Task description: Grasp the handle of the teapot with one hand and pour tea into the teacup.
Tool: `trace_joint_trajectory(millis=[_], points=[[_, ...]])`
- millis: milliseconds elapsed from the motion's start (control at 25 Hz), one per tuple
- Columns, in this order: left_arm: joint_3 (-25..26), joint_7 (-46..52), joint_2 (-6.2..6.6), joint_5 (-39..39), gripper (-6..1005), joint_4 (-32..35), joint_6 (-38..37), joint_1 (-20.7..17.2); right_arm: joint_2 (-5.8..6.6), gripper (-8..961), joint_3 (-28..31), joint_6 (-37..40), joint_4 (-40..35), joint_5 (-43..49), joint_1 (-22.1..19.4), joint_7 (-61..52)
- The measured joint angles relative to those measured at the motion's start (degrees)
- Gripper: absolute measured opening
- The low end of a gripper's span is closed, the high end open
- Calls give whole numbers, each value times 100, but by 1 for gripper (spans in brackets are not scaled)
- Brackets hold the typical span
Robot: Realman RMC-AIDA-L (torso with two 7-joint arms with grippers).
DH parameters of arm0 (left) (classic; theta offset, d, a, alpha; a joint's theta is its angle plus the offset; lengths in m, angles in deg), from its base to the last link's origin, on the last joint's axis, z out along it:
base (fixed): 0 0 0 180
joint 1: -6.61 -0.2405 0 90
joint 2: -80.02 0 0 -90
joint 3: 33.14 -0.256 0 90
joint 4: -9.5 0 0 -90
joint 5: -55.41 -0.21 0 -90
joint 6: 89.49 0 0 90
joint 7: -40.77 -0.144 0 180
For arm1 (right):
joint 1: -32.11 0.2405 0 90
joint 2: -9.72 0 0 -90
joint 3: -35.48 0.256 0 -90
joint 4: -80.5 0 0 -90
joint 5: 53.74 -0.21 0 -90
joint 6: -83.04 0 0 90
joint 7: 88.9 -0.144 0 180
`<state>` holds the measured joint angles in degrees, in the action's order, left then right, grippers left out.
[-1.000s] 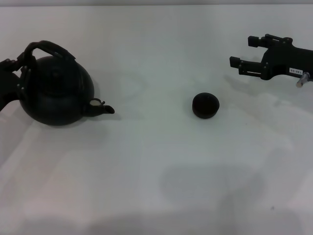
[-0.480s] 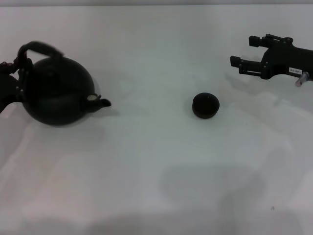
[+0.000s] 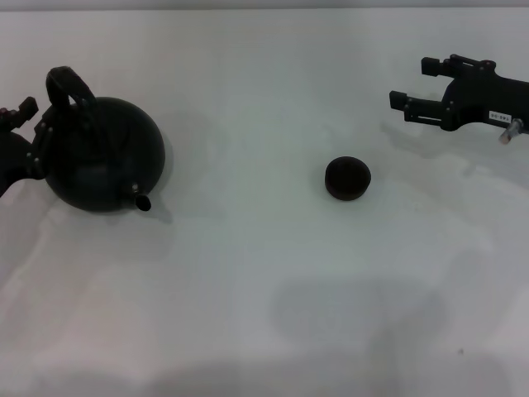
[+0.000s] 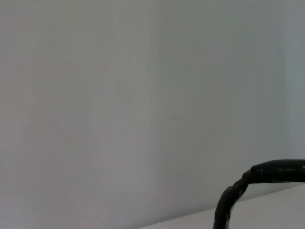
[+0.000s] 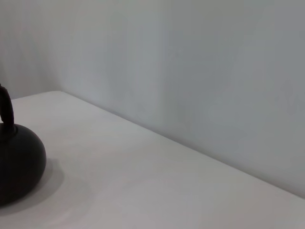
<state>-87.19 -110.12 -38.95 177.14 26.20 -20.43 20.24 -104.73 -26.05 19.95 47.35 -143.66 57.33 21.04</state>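
The matte black teapot [image 3: 103, 157] stands at the table's left, its spout [image 3: 140, 201] pointing toward the front. The arched handle [image 3: 66, 89] rises upright over its left side. My left gripper [image 3: 29, 131] is at the left edge, right against the teapot's left side by the handle's foot; I cannot see its grip. The left wrist view shows only a bend of the handle [image 4: 267, 174]. The small black teacup [image 3: 347, 178] sits right of centre, apart from the pot. My right gripper [image 3: 411, 84] is open and empty at the far right. The right wrist view shows the teapot [image 5: 16, 162].
The white table [image 3: 264, 289] holds only the pot and the cup. A wide bare stretch lies between them and toward the front edge. A pale wall [image 5: 190, 71] stands behind the table's far edge.
The teapot has turned: its spout swung from pointing right to pointing toward the front, and the handle now stands upright. The right arm and the teacup have not moved.
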Motion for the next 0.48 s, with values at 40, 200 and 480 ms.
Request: trace_joint_trajectory(millis=[40,200,480], points=[[0,-33,0,2,247,0,10,-4,0,829,12,-6,-11,0,-3,0],[0,-61,-13,128,337,-26,59,-22,-11,830,96,-40,-27,-1,-21,3],[0,-89,1,265,487,-60,551,-156,-17,830,482,-316,-75,-16,-102,48]])
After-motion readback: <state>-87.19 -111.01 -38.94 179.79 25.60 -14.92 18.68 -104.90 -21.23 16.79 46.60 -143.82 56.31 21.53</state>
